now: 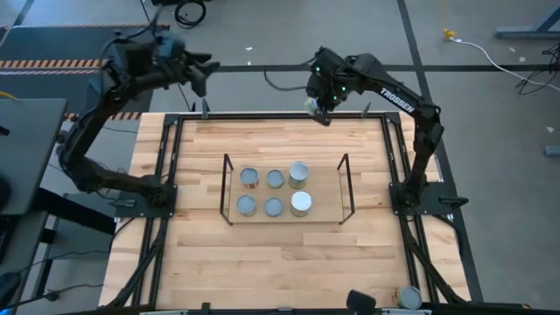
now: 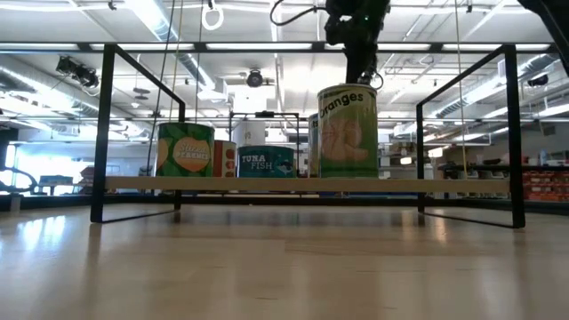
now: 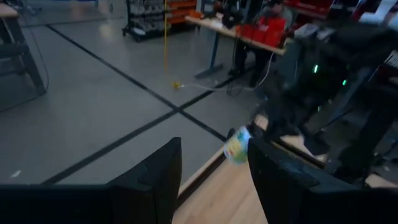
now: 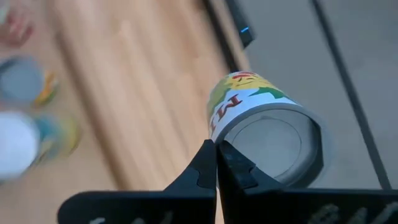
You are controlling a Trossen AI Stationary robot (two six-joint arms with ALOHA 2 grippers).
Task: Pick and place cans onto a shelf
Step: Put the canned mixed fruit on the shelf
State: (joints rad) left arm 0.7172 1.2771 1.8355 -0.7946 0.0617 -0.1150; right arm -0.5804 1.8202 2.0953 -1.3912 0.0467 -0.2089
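Observation:
The black wire shelf stands mid-table with several cans on it, among them a white-topped one. The low view shows the shelf with an oranges can and a tuna can. My right gripper is at the table's far edge, shut on a green-and-yellow labelled can. That can also shows in the left wrist view. My left gripper is open and empty, raised beyond the table's far left corner. My right gripper has its two fingertips together at the rim of the can's grey end, where the end meets the labelled side. The can is tilted, its end turned toward the wrist camera. It is clear of the table.
The table's black metal frame edges the wood on both sides and along the far edge. One more can lies at the near right corner. Bare wood lies in front of the shelf.

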